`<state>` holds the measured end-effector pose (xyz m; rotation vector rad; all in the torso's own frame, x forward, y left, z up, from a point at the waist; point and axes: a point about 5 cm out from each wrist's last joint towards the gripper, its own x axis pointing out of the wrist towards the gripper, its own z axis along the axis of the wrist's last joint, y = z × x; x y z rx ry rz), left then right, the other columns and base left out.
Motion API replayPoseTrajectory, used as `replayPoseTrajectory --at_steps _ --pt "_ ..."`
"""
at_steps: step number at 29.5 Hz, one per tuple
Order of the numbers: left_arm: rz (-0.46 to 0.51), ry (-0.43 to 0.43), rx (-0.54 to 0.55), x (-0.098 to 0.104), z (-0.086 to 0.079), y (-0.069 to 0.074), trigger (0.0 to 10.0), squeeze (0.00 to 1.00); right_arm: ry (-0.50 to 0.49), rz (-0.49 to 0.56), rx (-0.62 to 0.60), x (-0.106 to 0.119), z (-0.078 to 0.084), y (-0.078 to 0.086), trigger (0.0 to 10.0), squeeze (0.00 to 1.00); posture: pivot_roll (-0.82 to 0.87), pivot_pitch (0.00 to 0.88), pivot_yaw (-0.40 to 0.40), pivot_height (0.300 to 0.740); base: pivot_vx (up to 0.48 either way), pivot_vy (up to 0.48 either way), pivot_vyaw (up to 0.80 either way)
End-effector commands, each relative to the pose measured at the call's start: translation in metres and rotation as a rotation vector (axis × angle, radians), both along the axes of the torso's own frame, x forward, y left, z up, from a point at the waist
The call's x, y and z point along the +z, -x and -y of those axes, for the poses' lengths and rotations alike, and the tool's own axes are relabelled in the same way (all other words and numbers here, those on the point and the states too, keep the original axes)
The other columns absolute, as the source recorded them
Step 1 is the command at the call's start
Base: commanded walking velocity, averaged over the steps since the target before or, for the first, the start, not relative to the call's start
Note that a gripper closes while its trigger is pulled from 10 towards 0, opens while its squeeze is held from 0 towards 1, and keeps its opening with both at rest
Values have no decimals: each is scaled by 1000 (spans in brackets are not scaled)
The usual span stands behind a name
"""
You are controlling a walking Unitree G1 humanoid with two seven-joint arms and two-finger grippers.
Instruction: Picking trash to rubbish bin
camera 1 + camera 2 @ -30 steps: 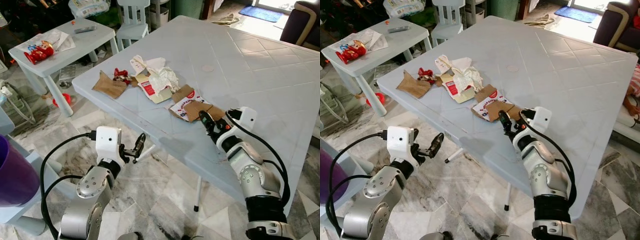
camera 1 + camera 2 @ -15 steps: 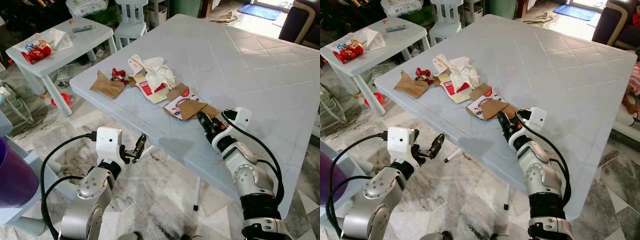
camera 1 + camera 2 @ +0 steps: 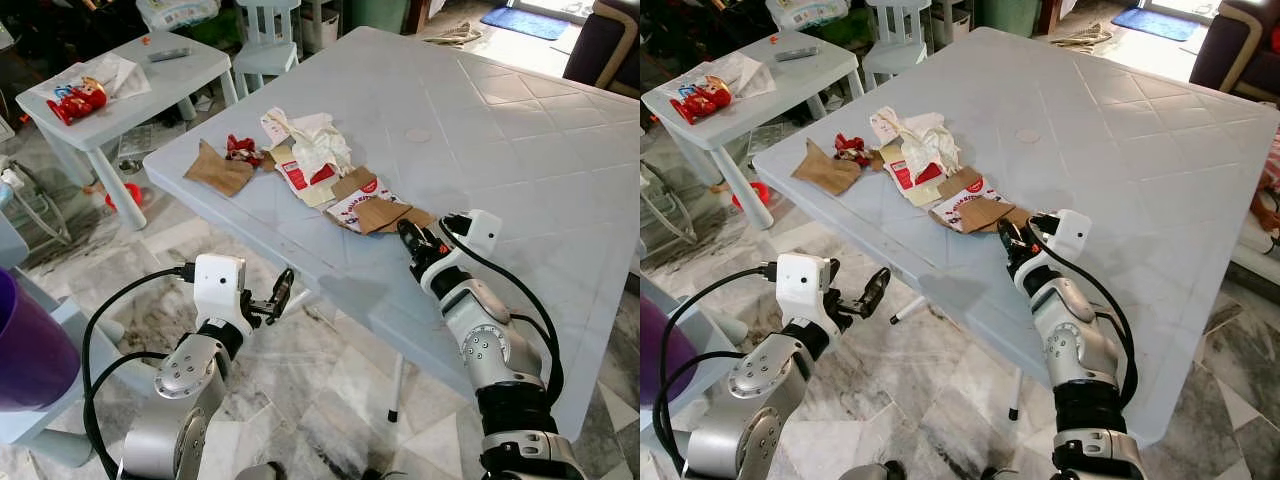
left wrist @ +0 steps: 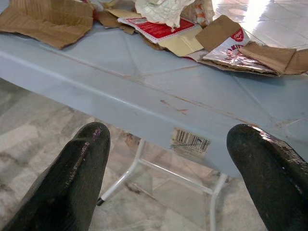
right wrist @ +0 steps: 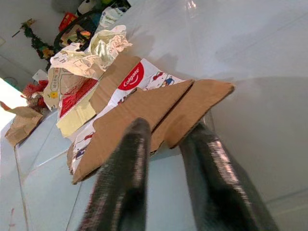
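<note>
Trash lies in a line on the pale blue table (image 3: 520, 130): a brown paper scrap (image 3: 218, 168), a small red wrapper (image 3: 240, 148), crumpled white paper (image 3: 318, 143) on a red-and-cream wrapper (image 3: 305, 180), and a flattened Colgate box (image 3: 352, 208) under brown cardboard (image 3: 385, 213). My right gripper (image 3: 405, 233) rests on the table at the cardboard's near corner. In the right wrist view its fingers (image 5: 122, 178) stand narrowly open, with the cardboard (image 5: 144, 120) edge at the gap. My left gripper (image 3: 278, 294) hangs open just off the table's front edge (image 4: 144, 103).
A purple bin (image 3: 25, 345) stands at the far left by my left arm. A small white table (image 3: 150, 80) with a red toy and papers, and a white chair (image 3: 268, 35), stand behind. Marble floor lies under the table's thin legs (image 3: 396, 385).
My right gripper has crept slightly left along the table, the cardboard shifting with it. The view has shifted a little. The left arm holds as before.
</note>
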<state>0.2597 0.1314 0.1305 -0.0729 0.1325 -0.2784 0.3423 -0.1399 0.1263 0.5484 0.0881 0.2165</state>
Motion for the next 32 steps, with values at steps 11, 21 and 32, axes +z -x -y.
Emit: replayPoseTrajectory --at_steps 11,21,32 --pt "14 -9 -6 2 0 -3 10000 0 54 -26 -97 -4 24 2 0 0 128 139 2 740 0 0 0" --pt "24 -17 3 3 -1 -3 10000 0 102 -5 -122 -1 27 2 0 0 133 134 1 740 0 0 0" --pt "130 12 59 20 -4 -10 10000 0 228 207 -229 50 45 2 0 0 119 136 4 740 0 0 0"
